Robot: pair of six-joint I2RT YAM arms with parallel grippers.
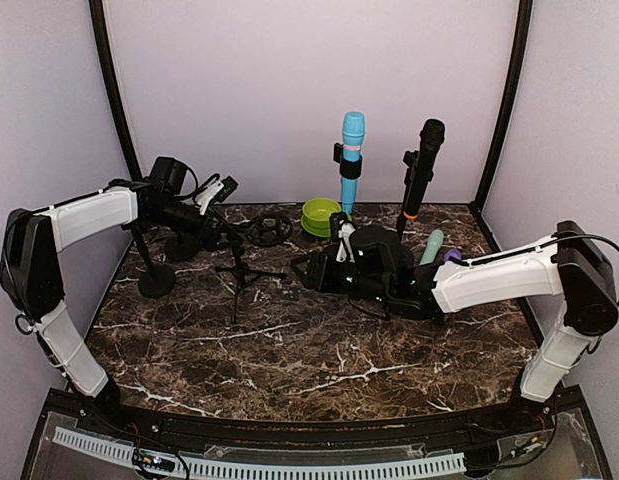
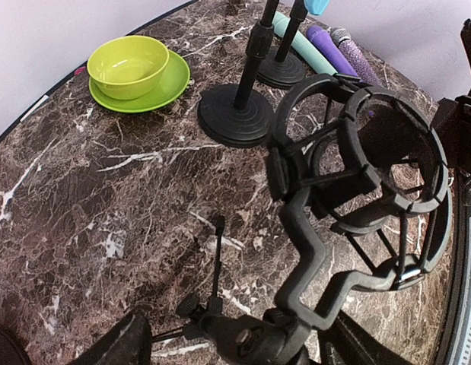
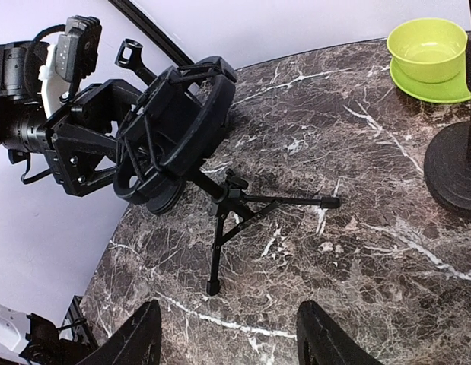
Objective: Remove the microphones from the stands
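Pale lilac walls point(image 1: 289, 90), black corner posts point(image 1: 111, 85), dark marble tabletop point(image 1: 309, 345)

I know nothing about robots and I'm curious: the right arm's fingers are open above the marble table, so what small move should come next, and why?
Probably swing the right arm's open, empty fingers round toward the tall blue microphone, which is held upright at the back. The black ring mount on the small tripod they face looks empty, so nothing there seems left to remove.
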